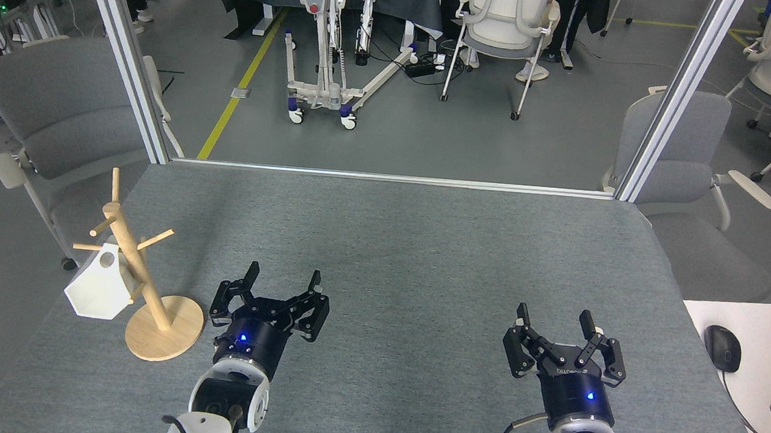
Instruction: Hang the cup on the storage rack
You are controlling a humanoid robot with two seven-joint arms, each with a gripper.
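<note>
Grey felt table [390,244] lies under our left pincer [282,284] and right pincer [556,319], both released; beyond them, office chairs [504,19]; no writing legible.

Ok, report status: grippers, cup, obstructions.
Left gripper open, empty; right gripper open, empty. Small white faceted cup hanging on light wooden peg rack, handle hole over a peg. Nothing obstructing on grey table.

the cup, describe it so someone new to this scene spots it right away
Look at the near left corner of the grey table, where a wooden storage rack stands. The cup hangs on its left side, the only white, faceted thing there.
</note>
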